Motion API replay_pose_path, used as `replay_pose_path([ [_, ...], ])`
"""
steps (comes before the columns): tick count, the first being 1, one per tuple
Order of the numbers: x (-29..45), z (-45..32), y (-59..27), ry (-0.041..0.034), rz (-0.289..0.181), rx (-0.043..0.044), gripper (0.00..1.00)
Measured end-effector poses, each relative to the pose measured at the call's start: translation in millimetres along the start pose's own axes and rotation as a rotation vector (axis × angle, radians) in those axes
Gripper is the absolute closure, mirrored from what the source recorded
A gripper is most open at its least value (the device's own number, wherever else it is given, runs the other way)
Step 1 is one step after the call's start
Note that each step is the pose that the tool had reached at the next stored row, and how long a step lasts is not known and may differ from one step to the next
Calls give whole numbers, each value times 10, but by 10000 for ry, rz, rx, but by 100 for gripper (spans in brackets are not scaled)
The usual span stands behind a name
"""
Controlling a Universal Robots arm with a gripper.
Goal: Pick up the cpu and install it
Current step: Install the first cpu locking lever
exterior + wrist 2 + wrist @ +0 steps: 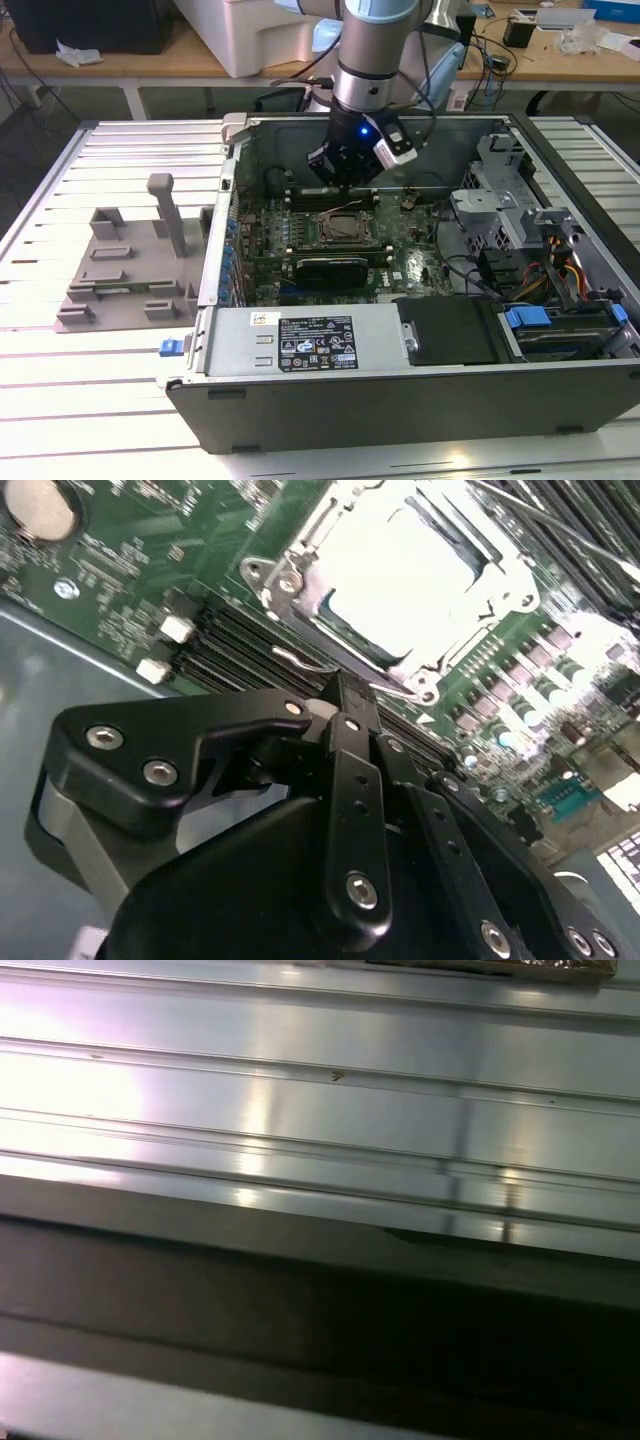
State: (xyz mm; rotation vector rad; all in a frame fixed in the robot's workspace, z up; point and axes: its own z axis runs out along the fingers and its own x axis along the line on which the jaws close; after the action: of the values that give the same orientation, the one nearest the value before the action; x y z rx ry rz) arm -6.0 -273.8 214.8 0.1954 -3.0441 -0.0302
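In the exterior view my gripper [345, 190] hangs inside the open computer case [400, 400], just above the far edge of the motherboard's socket [347, 227]. In the second wrist view the cpu [400, 575] lies as a bright square inside the metal socket frame [290, 575], just beyond the black fingertips [345, 695]. The fingers stand together with nothing visible between them. They are apart from the cpu, short of the socket's near edge.
Long black memory slots lie next to the socket. The power supply [310, 342] and drive bays [560, 320] fill the case's near side. A grey plastic tray with upright posts [130, 270] sits on the slatted metal table [100, 150] at the exterior view's left.
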Motion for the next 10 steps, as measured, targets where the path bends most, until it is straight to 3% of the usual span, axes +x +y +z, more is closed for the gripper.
replay_pose_path([
  [5,-129,69,-17,83,0,-12,89],
  [10,-155,90,-34,100,0,-11,89],
])
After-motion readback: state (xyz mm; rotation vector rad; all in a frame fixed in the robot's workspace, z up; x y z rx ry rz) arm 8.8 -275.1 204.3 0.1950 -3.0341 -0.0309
